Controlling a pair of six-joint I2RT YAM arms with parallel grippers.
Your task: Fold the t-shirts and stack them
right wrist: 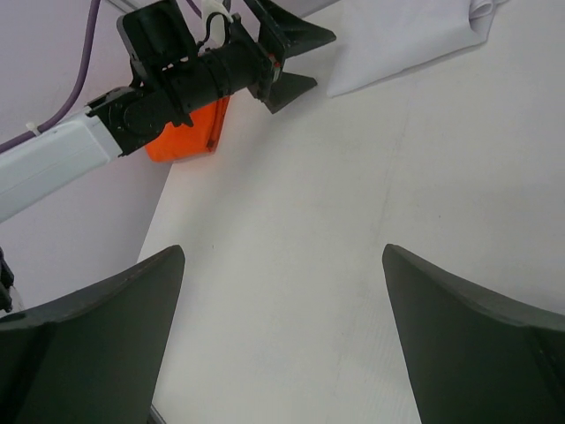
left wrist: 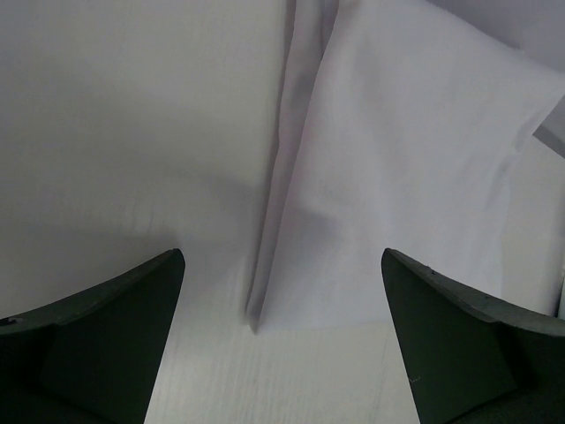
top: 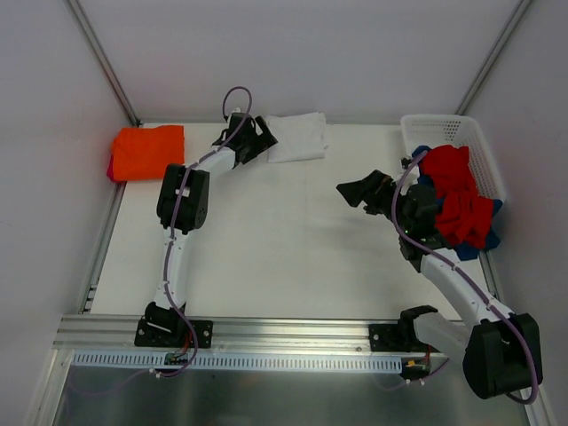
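A folded white t-shirt (top: 298, 138) lies at the table's back middle; it also shows in the left wrist view (left wrist: 397, 177) and the right wrist view (right wrist: 397, 40). My left gripper (top: 263, 138) is open and empty at its left edge, jaws apart over the cloth's corner. A folded bright orange t-shirt (top: 146, 151) lies at the back left, on top of a red one (top: 111, 167). My right gripper (top: 358, 190) is open and empty above the table's middle right. Red t-shirts (top: 454, 195) and blue cloth (top: 491, 232) hang out of the basket.
The white perforated basket (top: 461, 138) stands at the back right. Grey walls and metal frame posts (top: 102, 58) close in the table. A metal rail (top: 266, 330) runs along the near edge by the arm bases.
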